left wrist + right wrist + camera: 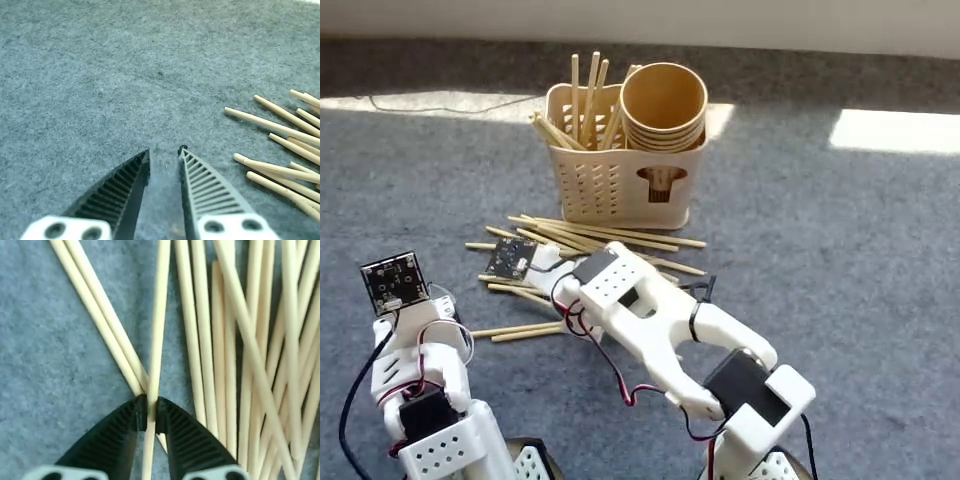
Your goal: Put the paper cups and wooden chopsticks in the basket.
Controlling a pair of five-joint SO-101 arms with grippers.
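1. The left arm (425,385) stands at the near left, with its wrist just left of the loose sticks.
2. The left gripper (165,151) hangs over bare grey carpet (100,75). Its fingers are released, with a narrow gap between the tips and nothing in it. A few stick ends (270,125) lie near it but do not touch it.
3. The right arm (660,320) stretches from the near right toward the far left, and its wrist is over the near edge of the pile.
4. The right gripper (148,410) is clenched on one pinched chopstick (159,315), with a fingertip pressing on each side. A pair of sticks (105,305) lying side by side meets it right at the fingertips. More sticks lie crossed just beside it.
5. The loose chopsticks (610,238) lie on the carpet just in front of the basket, mostly running left to right and partly overlapping. Two more strays (520,328) lie nearer, between the arms.
6. The basket (610,190) stands upright beyond the pile. Its right side holds a nested stack of paper cups (663,105), mouths up. Its left side holds basket chopsticks (590,100), which stand on end and lean.
7. Farthest off, a sunlit patch (895,130) lies on the carpet at the right, and a thin cable (430,103) runs at the left.
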